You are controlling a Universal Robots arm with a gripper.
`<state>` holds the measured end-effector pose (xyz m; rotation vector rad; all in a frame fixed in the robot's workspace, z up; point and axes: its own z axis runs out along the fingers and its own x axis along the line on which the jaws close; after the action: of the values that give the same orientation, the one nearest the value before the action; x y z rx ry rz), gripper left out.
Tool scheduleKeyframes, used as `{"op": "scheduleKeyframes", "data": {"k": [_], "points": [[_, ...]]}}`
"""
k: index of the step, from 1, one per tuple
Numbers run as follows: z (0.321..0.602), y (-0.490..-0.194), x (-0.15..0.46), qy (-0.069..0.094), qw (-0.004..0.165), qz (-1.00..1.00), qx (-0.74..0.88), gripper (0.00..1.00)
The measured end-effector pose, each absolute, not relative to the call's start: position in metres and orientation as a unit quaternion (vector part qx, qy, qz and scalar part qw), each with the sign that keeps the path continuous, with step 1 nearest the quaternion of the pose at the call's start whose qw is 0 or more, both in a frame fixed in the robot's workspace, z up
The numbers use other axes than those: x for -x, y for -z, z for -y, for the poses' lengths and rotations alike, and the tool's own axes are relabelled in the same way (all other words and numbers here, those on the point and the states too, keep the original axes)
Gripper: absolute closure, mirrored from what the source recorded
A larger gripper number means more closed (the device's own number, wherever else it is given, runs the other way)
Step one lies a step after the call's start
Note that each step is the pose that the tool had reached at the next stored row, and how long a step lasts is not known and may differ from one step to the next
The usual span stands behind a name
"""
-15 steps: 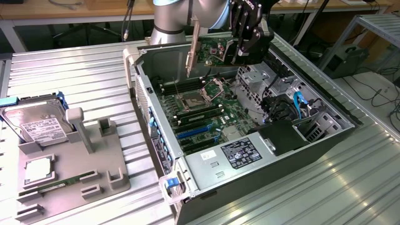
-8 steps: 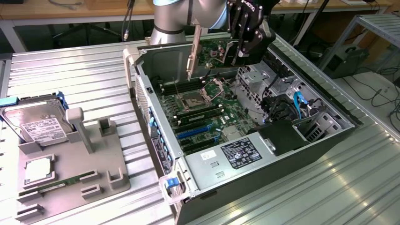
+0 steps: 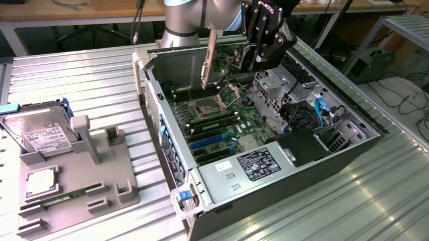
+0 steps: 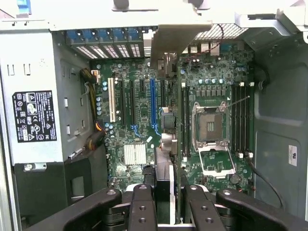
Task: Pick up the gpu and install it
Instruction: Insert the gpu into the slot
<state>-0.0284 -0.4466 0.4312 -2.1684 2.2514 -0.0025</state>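
Closest to the wrist camera, two black fingers of the gripper are clamped on the graphics card, which runs edge-on away from them to its silver bracket. In the upper centre of the exterior view the card hangs upright in that grip, bracket toward the exterior view's left, clear above the motherboard and touching nothing else. The pick-up looks done and the install appears to be the step in hand, with the card not yet seated. Below it lie the long blue slot, the memory slots and the open processor socket; the bracket end faces the case wall with the vented slot covers. Seating, as I judge it, calls for the card's lower edge square over one long slot, the bracket meeting that wall, and a straight push down without tilt. Around the board stands the open computer case. Well apart, at the lower left of the exterior view, a grey tray holds a hard drive and a memory stick.
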Motion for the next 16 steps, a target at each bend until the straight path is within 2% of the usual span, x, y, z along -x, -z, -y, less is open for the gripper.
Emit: {"op": "scheduleKeyframes", "data": {"k": [16], "points": [[0.4468, -0.421, 0.0284, 0.001, 0.008, -0.716, 0.698, 0.72]]}}
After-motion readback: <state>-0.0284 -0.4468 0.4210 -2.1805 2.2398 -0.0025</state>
